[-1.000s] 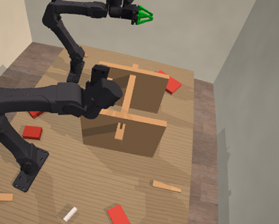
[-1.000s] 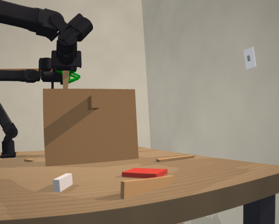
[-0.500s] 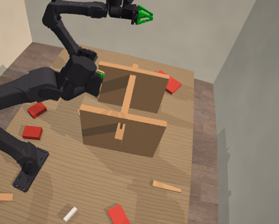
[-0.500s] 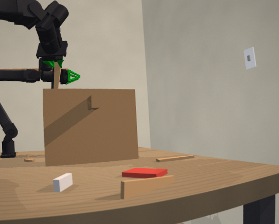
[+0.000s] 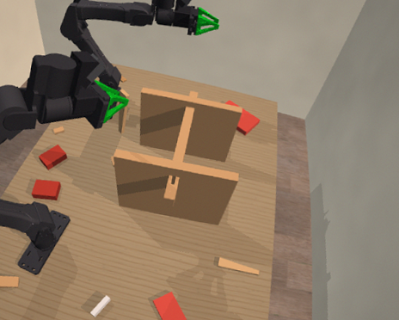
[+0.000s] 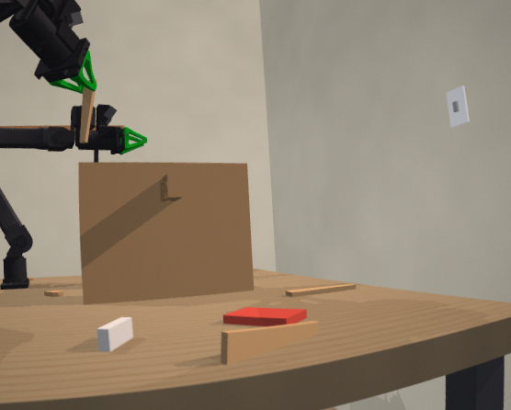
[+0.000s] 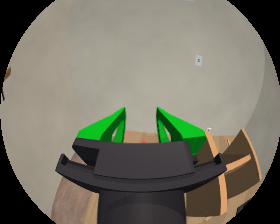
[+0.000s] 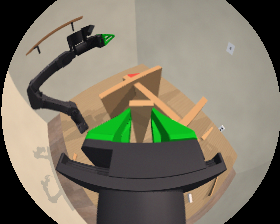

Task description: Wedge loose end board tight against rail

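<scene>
Right tool (image 5: 126,102) (image 6: 95,89) (image 8: 141,111) is closing narrowly around the wooden wedge (image 5: 124,120) (image 6: 86,119) (image 8: 141,119), which is hanging above the bench (image 5: 124,258) (image 6: 161,372) (image 7: 131,136) (image 8: 92,105); left tool (image 5: 218,25) (image 6: 146,140) (image 7: 141,108) (image 8: 114,36) is standing half-open, holding nothing. The wedge is probably behaving light and stiff, its thick end likely offering the safest grip.

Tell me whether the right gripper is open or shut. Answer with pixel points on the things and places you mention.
Shut on a wedge (image 6: 86,120) (image 8: 141,120): the right gripper (image 5: 125,102) (image 6: 94,88) (image 8: 141,111) has it between its green fingers.

Even, moderately bright light casts diagonal shadows across the boards, and dark-cornered wrist views bulge with distortion.
</scene>
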`<state>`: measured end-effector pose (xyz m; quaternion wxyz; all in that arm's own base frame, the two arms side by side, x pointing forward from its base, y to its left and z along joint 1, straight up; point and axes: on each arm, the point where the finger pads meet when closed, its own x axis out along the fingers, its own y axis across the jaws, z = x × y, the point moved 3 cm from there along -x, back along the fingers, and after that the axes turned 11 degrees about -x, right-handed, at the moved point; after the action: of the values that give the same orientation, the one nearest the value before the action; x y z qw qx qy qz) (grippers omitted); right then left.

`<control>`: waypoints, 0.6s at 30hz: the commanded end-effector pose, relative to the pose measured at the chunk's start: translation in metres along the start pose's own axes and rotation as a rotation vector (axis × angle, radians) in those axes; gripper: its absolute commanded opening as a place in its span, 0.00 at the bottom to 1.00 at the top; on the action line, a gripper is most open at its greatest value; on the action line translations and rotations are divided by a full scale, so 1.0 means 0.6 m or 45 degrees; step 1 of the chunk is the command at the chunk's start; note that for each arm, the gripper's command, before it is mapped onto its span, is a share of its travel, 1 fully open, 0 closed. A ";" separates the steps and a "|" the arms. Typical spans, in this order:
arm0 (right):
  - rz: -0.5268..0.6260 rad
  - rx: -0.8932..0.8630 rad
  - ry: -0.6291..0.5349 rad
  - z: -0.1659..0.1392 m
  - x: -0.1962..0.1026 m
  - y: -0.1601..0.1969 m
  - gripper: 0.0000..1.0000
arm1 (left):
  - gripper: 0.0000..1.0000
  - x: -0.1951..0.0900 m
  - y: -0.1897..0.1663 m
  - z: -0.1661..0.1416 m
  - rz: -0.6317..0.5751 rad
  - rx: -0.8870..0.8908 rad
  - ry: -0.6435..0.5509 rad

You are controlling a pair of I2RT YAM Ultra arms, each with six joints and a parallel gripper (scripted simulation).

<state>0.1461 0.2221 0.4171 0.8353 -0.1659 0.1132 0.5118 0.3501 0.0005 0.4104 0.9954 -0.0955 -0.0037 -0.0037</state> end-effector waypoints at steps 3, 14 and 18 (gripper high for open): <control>-0.368 0.132 -0.022 -0.004 -0.023 -0.062 0.02 | 0.42 -0.017 -0.010 0.043 -0.024 0.004 -0.079; -0.833 0.313 0.004 -0.035 -0.002 -0.154 0.02 | 0.42 -0.017 -0.010 0.043 -0.024 0.004 -0.079; -1.086 0.392 0.029 -0.068 0.008 -0.197 0.02 | 0.42 -0.017 -0.010 0.043 -0.024 0.004 -0.079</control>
<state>0.2257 0.1729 0.3921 0.9614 -0.1130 0.1431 0.2060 0.3501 0.0005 0.4104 0.9954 -0.0955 -0.0037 -0.0037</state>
